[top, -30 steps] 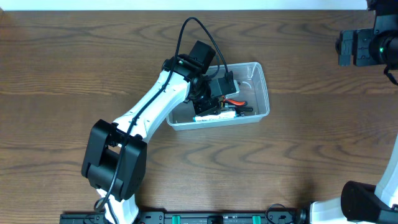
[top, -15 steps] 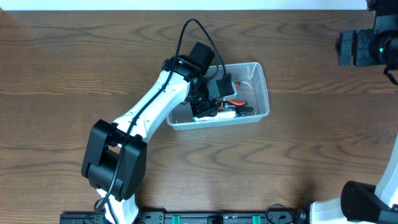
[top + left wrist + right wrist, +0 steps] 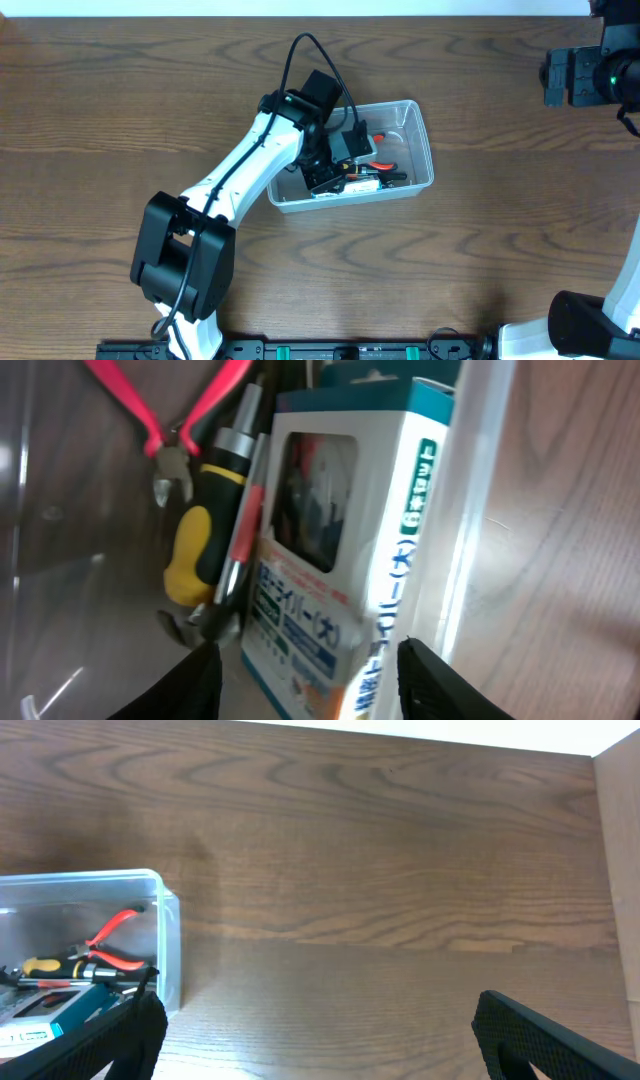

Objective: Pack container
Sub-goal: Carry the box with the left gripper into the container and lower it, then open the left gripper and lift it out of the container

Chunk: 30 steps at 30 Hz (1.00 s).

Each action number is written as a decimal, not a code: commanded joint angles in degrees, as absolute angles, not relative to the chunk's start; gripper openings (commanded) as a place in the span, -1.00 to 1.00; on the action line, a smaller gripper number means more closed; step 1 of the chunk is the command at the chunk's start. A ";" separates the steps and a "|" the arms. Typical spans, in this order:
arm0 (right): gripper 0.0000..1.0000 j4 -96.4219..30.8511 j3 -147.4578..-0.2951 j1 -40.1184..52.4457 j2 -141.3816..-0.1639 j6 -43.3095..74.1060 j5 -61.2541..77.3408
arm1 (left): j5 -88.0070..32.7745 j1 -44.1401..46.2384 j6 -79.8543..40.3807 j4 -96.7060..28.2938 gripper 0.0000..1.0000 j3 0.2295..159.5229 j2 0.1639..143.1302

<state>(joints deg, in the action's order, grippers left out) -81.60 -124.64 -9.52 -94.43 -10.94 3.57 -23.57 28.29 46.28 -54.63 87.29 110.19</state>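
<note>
Both left fingers [image 3: 182, 686] within the container [image 3: 400, 192], beside its wall.

Robotics laboratory workstation: a white-and-black left arm [image 3: 235, 170] and a right arm [image 3: 585, 78] mounted at a wood-grain tabletop [image 3: 480, 250].

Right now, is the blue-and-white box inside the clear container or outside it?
Inside. The blue-and-white box lies within the wall of the container, beside the screwdriver and pliers.
</note>
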 commanded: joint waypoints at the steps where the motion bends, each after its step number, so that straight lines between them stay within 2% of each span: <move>1: 0.98 -81.71 -124.40 -9.45 -94.52 -10.31 3.42 | -23.29 26.92 45.41 -54.35 -0.07 87.39 113.91; 11: 0.99 -81.84 -124.40 -9.45 -94.52 -10.31 3.42 | -23.29 23.70 43.81 -54.06 -0.10 87.42 117.82; 18: 0.98 -81.84 -124.40 -9.45 -94.52 -10.31 3.42 | -22.81 21.17 43.20 -53.67 -0.10 87.96 114.34; 24: 0.98 -81.67 -124.40 -9.45 -94.52 -10.31 3.42 | -13.80 21.39 43.18 -53.28 -0.07 88.09 108.22; 30: 0.98 -81.67 -124.40 -9.45 -94.52 -10.31 3.42 | -13.78 21.39 42.52 -52.84 -0.07 88.09 104.73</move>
<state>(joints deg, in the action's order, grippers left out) -81.62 -124.64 -9.52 -94.43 -10.94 3.57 -15.75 21.47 43.46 -52.84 87.99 105.89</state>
